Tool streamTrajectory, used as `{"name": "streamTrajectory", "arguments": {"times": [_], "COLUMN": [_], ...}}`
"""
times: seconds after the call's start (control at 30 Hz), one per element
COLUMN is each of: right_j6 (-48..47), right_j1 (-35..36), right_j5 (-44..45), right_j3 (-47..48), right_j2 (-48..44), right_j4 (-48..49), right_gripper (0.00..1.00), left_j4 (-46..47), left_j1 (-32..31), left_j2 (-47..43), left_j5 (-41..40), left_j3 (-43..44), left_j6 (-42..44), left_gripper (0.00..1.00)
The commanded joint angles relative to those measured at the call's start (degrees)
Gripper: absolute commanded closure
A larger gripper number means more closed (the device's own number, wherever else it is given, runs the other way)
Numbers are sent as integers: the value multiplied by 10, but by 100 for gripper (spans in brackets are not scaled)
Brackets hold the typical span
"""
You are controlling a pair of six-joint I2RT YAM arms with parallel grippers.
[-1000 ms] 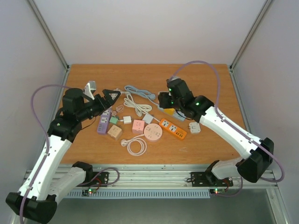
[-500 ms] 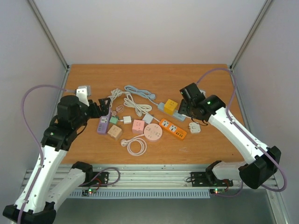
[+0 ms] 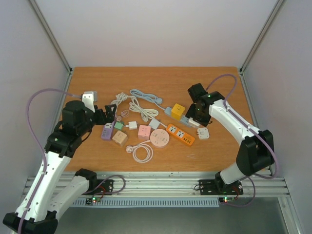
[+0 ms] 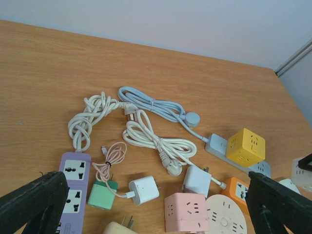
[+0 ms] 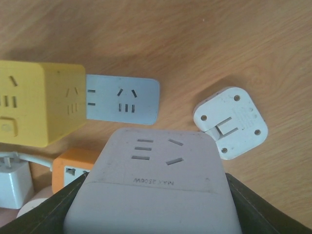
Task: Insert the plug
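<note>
My right fingers (image 5: 263,214) clamp the grey adapter (image 5: 156,180); left fingers (image 4: 34,200) stand apart. I must square it over the free socket (image 5: 124,101) in the blue strip (image 5: 147,87).

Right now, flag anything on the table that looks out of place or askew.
The white adapter beside the blue strip lies flipped, with its folded prongs facing up. The right jaws grip a grey socket block.

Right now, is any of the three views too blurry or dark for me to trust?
Top view: even light, soft shadows, no glare on the table. Left wrist view: cords sharp; the left gripper shows only as dark, soft-edged fingers in the bottom corners. Right wrist view: the grey socket block fills the bottom, slightly soft; the white adapter casts a clear shadow.
</note>
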Motion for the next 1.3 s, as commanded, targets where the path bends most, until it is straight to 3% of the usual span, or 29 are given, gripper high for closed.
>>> {"name": "streamTrajectory", "arguments": {"times": [0.0, 0.77, 1.27], "right_j6": [23, 2, -10], "right_j1": [-5, -53, -53], "right_j5": [-26, -117, -98], "right_j3": [23, 108, 122], "right_j2": [29, 153, 170], "right_j4": [12, 13, -13], "right_gripper": [55, 55, 57], "left_j4": [29, 24, 23], "left_j1": [-1, -1, -1], "left_j2": [-3, -12, -15], "left_j5": [-12, -49, -49], "left_j3": [-1, -6, -9], "left_j6": [17, 33, 34], "left_gripper": [1, 1, 1]}}
